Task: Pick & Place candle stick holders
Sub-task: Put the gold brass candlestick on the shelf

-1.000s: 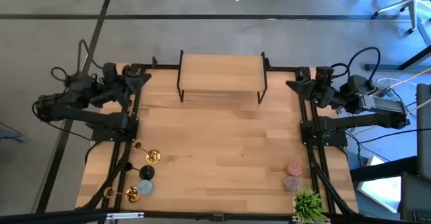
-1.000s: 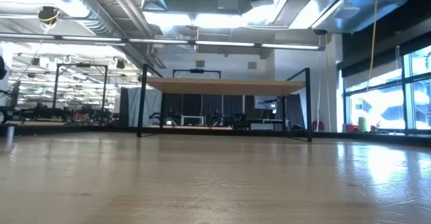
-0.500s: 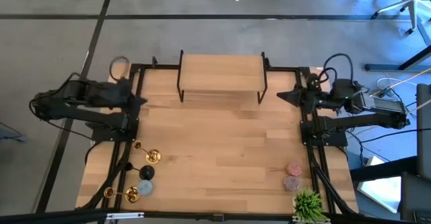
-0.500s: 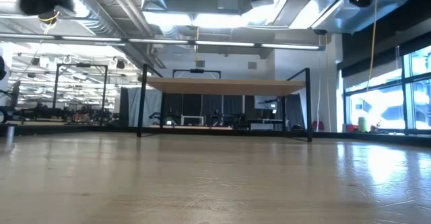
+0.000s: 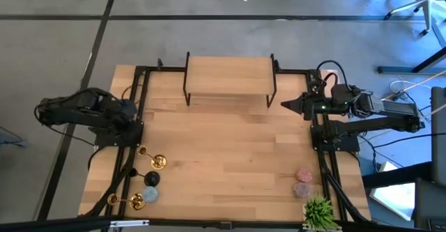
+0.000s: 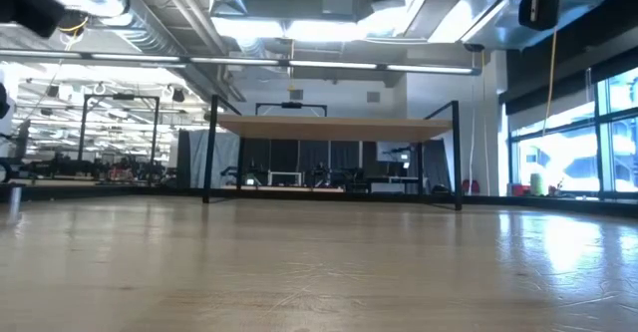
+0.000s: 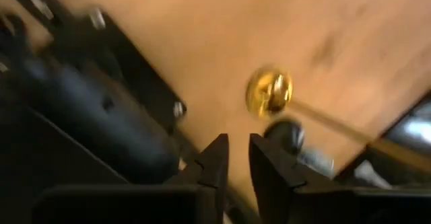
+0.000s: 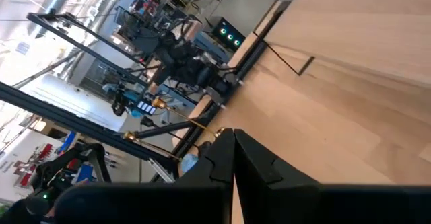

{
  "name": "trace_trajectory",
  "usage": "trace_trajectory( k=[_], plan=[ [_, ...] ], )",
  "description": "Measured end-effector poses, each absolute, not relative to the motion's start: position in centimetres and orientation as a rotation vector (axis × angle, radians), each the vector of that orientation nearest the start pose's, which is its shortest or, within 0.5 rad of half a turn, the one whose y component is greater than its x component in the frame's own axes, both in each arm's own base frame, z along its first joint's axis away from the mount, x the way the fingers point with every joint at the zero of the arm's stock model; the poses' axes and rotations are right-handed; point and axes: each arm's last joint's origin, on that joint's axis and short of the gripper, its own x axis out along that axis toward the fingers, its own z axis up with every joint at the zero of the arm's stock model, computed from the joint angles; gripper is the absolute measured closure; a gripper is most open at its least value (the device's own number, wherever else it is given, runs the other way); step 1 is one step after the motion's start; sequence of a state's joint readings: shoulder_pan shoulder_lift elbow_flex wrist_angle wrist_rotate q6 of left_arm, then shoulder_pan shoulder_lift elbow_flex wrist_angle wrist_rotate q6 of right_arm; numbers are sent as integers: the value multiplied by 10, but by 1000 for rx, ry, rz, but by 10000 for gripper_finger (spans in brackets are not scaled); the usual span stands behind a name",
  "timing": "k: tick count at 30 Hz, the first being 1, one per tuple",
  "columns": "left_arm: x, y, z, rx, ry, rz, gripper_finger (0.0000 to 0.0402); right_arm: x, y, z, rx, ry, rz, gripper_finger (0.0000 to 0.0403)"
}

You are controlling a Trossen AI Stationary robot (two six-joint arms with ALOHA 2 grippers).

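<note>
Two gold candle stick holders stand upright at the table's near left. One (image 5: 155,160) is just below my left arm's base, the other (image 5: 129,201) is by the near edge. My left gripper (image 5: 131,116) is slightly open and empty above the left edge, far of them. Its wrist view (image 7: 239,162) shows one holder's round base (image 7: 269,91) past the fingertips. My right gripper (image 5: 286,105) is shut and empty over the table's right side, pointing toward the middle (image 8: 234,143).
A wooden shelf on black legs (image 5: 230,77) stands at the far middle. A black candle stick holder and a bluish ball (image 5: 149,194) are between the gold holders. Two pinkish balls (image 5: 304,174) and a green plant (image 5: 318,211) are at the near right.
My left gripper has swung from the far left corner toward the near edge, along the table's left side, and come closer to the holders. My right gripper has come down and turned, but has barely moved across the table. Nothing on the table has moved.
</note>
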State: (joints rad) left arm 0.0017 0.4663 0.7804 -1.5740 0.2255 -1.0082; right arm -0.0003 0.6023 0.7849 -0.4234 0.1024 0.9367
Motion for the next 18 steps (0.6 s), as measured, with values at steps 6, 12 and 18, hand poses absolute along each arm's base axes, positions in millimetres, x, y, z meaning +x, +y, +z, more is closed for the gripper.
trace_trajectory(
  k=[6,12,18],
  plan=[
    [32,-10,260,-974,1340,285,283,129,-3,332,919,187,-214,385],
    [31,-11,259,-909,1346,187,256,132,-3,331,919,196,-216,375],
    [59,-13,274,-862,1039,18,251,135,-2,329,921,224,-200,356]
  ],
)
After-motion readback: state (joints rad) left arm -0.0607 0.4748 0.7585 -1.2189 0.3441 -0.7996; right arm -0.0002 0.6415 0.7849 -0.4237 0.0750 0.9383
